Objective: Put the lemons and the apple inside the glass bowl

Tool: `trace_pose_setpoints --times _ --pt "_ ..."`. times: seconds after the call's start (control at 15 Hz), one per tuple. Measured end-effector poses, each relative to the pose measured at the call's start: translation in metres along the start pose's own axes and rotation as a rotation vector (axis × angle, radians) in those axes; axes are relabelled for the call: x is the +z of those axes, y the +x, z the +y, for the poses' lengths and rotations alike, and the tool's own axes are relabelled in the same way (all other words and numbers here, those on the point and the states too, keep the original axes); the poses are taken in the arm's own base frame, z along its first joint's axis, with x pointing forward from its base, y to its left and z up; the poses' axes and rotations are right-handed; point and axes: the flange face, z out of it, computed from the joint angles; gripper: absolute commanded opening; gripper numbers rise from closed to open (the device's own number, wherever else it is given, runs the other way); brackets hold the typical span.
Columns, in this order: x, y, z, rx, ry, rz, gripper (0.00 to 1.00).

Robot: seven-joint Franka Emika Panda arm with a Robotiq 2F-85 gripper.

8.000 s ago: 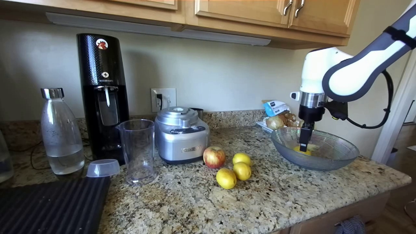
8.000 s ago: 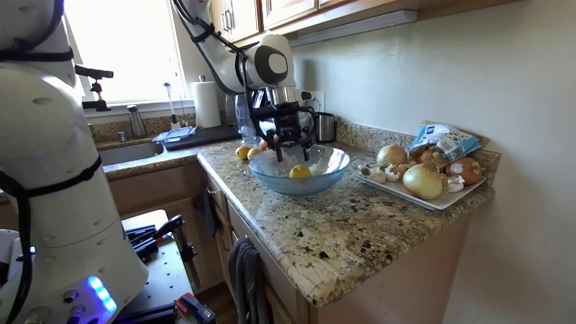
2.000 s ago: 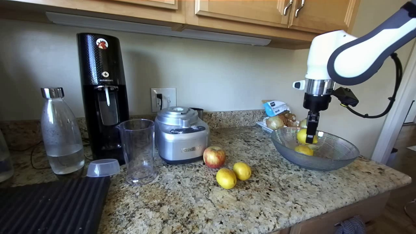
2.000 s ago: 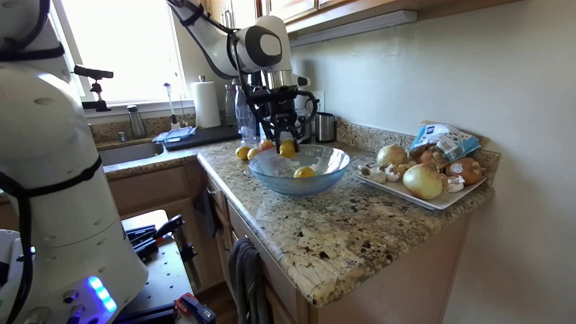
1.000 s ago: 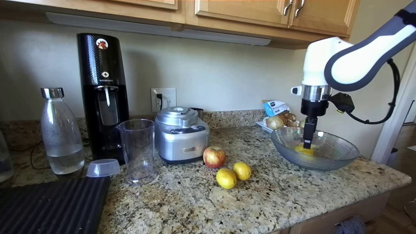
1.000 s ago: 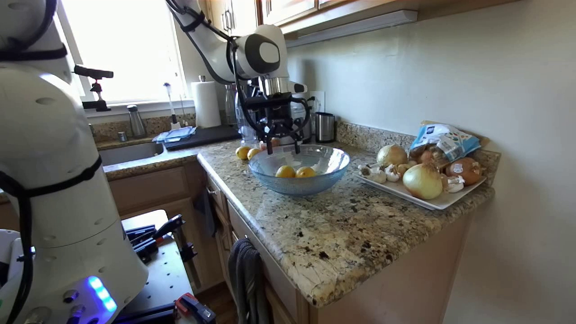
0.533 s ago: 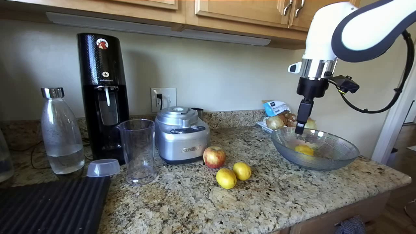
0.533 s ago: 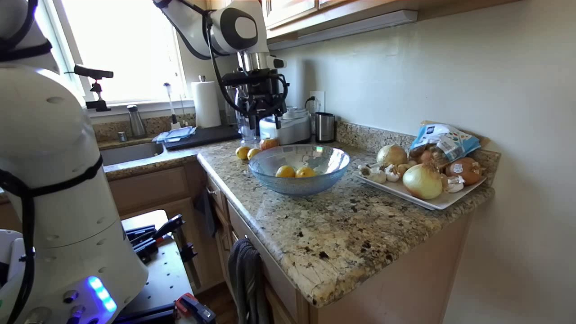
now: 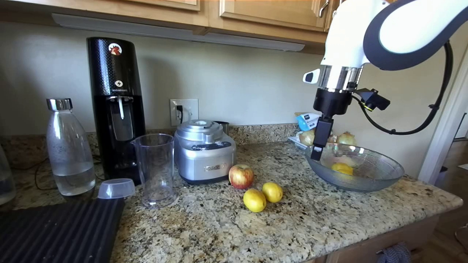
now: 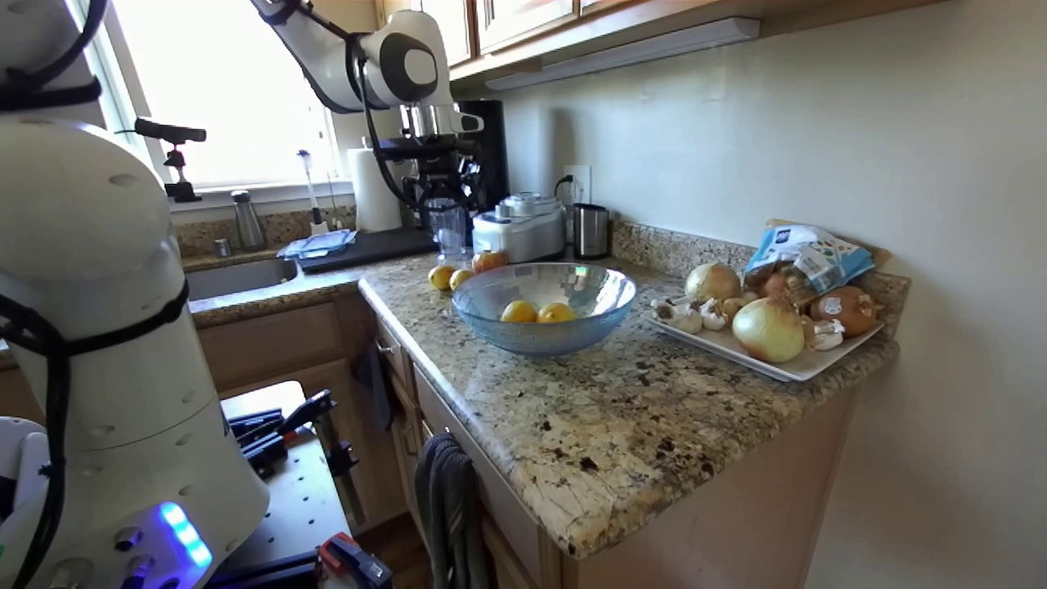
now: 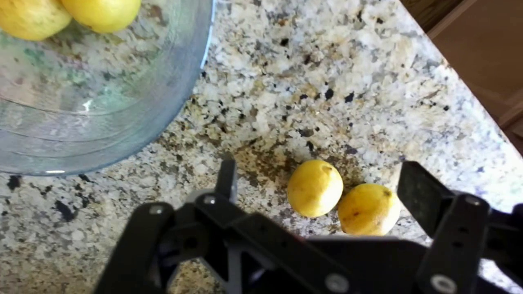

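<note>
My gripper hangs above the counter, fingers spread wide, nothing held. Nearest, low off one flank: the glass bowl, two lemons side by side inside; whether my tips overlap its rim or stand clear, can't tell. Next out, below me on the side away from the bowl: a loose pair of lemons on the counter, showing through my gap in the wrist view. The inner lemon sits near mid-gap, the outer lemon toward the finger farther from the bowl. Touching or just apart, unclear. By my guess one of these comes next, and the catch: they line up roughly along my closing direction, so taking either probably wants a twist first, or a finger worked between. Long axes barely read; both look nearly round from here. Farthest, past the inner lemon in an exterior view: the apple; not clear in the wrist view, likely masked by my own frame.
</note>
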Motion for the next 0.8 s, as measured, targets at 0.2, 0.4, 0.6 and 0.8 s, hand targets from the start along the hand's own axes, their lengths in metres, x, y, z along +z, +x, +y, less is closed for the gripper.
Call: trace_pose_setpoints --times 0.2,0.4,0.6,0.8 --pt "0.016 0.015 -0.007 -0.013 0.021 0.003 1.0" --pt "0.019 0.019 -0.007 -0.012 0.026 0.002 1.0" --pt "0.02 0.02 -0.006 0.004 0.027 0.004 1.0" --pt "0.035 0.024 -0.005 0.07 0.048 0.026 1.0"
